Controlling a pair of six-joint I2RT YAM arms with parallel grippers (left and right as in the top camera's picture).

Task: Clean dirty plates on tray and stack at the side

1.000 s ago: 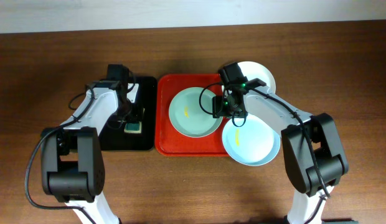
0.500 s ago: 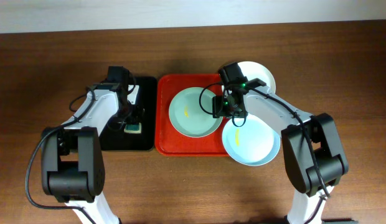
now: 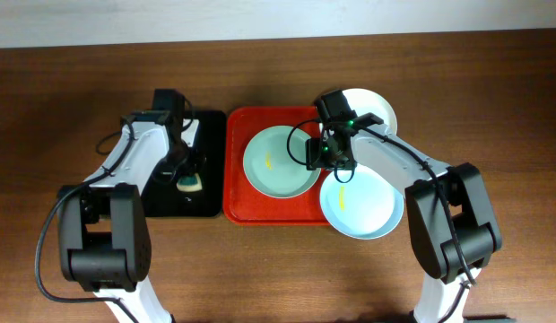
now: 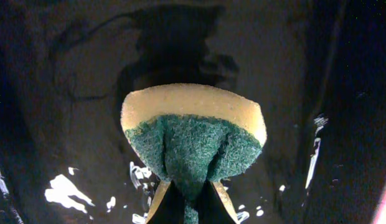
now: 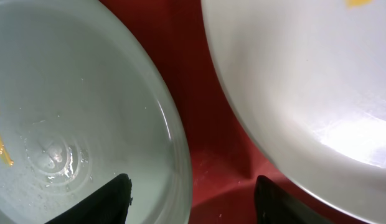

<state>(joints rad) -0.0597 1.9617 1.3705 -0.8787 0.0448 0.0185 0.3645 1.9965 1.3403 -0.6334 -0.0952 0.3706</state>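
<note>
yellow-green sponge pinched in our left gripper over black tray; right gripper wide, empty, astride rim of mint plate on red tray. smears on it and blue plate; we judge none cleaned, none stacked.

Black tray, yellow-green sponge, brown wooden table

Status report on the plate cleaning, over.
Left gripper shut on green-and-yellow sponge over black tray. Right gripper open astride rim of pale mint green round plate. Yellow smear on it. Light blue plate close beside outer finger.
</note>
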